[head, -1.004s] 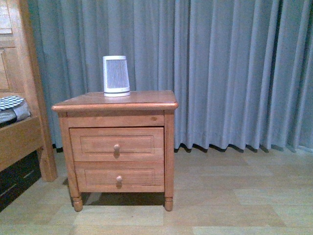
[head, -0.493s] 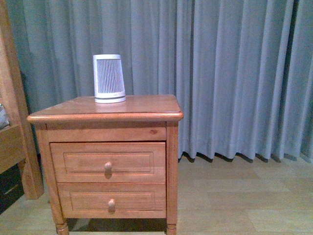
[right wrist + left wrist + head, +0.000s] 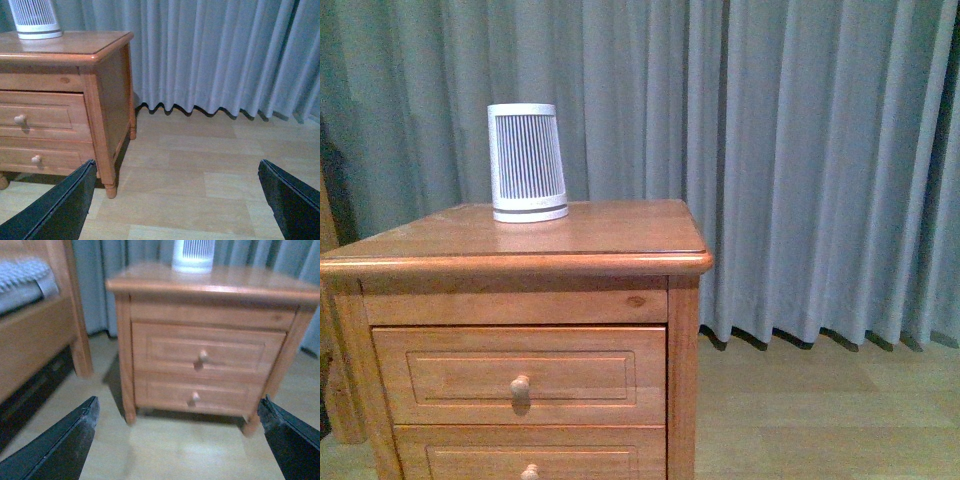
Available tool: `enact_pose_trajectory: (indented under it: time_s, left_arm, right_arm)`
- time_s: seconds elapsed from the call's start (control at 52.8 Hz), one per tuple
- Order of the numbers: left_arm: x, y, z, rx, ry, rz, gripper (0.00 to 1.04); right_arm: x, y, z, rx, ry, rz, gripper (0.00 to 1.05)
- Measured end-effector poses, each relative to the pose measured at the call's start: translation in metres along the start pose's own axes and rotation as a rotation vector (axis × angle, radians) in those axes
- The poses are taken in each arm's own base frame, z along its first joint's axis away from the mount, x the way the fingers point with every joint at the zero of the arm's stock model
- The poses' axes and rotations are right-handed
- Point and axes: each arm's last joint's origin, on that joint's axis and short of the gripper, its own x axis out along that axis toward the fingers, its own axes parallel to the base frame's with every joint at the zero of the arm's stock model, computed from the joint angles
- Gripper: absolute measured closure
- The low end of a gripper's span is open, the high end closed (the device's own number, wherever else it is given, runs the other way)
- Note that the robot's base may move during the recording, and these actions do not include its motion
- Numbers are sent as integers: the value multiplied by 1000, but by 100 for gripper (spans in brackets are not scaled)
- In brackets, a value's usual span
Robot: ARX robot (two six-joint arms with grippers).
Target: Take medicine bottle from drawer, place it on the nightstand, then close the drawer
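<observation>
— While the grey-blue pleated curtain (image 3: pixel 800 170) hangs behind the honey-brown wooden nightstand (image 3: pixel 620 236), where's its upper drawer (image 3: pixel 450 375)?
— Shut, inside hidden. White ribbed tapered device (image 3: pixel 527 163) stands near the top's back edge; small round knob (image 3: pixel 520 386) mid-front. Both wide, empty: left gripper (image 3: pixel 178 405), right gripper (image 3: pixel 177 165).

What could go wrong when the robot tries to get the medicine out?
The drawer is shut and its knob is small and round, so the open jaws might slip off it.
The lower drawer's knob sits close below; the robot could grab the wrong one.
The white ribbed device stands on the nightstand; an arm might bump it.
</observation>
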Motion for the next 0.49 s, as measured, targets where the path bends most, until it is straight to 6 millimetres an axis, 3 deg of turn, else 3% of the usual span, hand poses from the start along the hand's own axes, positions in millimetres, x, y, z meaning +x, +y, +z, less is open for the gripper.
enact_pose_trajectory:
  time_s: [0.095,0.189,0.284,0.379,0.493]
  left_arm:
    - [15,1,36,-17,26,2,7]
    - [45,1,95,13,-94,-30,7]
    - [81,-3,129,63,-163,-43,7]
    - [129,-13,141,85,-128,-72,7]
    - [181,-29,130,101,-55,-93,7]
  right_arm:
    - [0,0,0,0,0,3,7]
    - [0,0,0,0,0,3,7]
    - [0,0,0,0,0,3,7]
    - [0,0,0,0,0,3,7]
    - [0,0,0,0,0,3,7]
